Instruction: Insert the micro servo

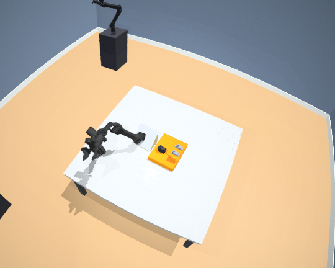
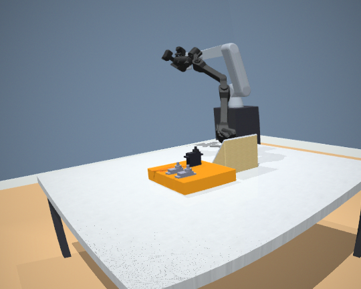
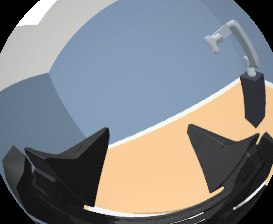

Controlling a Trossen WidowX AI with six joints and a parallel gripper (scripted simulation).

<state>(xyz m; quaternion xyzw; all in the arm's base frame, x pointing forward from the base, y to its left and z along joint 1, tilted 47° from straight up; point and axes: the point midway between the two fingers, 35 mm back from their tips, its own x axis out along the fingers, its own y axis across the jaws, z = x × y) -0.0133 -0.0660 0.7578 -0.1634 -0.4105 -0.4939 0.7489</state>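
Note:
The black micro servo (image 1: pixel 161 149) (image 2: pixel 193 158) stands upright on the orange deck (image 1: pixel 159 159) (image 2: pixel 210 183), shaft upward. Its body rises above the deck, with its ears well clear of the surface. The marked empty pocket (image 1: pixel 171 159) is a red-orange outline near a deck edge; the exterior view shows it only at a shallow angle. The servo's cable cannot be made out clearly. My gripper (image 1: pixel 89 159) (image 2: pixel 173 53) (image 3: pixel 150 130) is open and empty, high above the table and far to the side of the deck. The wrist view shows neither servo nor deck.
Two grey servos (image 1: pixel 178 147) (image 1: pixel 175 153) (image 2: pixel 174 170) (image 2: pixel 185 174) sit in the deck close to the pocket. A wedge-shaped block (image 1: pixel 147 138) (image 2: pixel 241 154) stands between my arm's base and the deck on the white table (image 1: pixel 187 192) (image 2: pixel 122 207). Other arms stand on dark pedestals beyond the table.

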